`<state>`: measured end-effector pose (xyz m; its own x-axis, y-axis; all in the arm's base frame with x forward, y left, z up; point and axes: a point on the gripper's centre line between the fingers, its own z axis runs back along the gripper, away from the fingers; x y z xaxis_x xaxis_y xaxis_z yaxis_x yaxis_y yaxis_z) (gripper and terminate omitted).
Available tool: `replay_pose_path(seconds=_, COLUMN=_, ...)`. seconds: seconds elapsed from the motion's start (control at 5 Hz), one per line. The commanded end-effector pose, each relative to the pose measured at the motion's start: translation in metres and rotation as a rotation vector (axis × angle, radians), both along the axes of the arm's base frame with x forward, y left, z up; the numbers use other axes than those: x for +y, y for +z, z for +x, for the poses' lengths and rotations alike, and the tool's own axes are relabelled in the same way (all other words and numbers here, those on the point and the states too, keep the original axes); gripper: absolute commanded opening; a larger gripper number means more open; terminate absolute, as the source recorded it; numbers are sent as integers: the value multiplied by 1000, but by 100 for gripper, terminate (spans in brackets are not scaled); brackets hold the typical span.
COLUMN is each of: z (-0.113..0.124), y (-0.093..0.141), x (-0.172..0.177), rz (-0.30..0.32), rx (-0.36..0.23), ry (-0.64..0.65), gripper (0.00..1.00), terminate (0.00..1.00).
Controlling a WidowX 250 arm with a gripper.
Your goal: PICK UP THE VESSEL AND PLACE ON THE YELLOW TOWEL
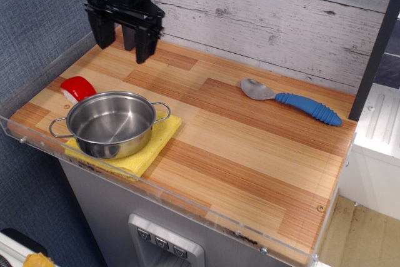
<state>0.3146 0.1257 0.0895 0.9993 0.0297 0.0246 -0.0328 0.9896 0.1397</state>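
Note:
The vessel [111, 123], a small shiny steel pot with two wire loop handles, stands upright on the yellow towel [152, 144] at the front left of the wooden counter. The towel shows around the pot's right and front sides. My black gripper [120, 46] hangs in the air above the back left of the counter, well behind and above the pot. Its two fingers are spread apart and hold nothing.
A small red-and-white object [77, 87] lies just behind the pot on the left. A blue-handled metal spoon [291, 101] lies at the back right. A clear plastic rim [187, 207] runs along the counter's front edge. A plank wall stands behind.

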Motion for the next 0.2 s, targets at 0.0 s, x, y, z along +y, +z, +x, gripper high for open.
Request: replay_pose_path(seconds=0.0, z=4, y=19, x=11, rz=7, rx=-77, ry=-36, gripper=100, terminate=100)
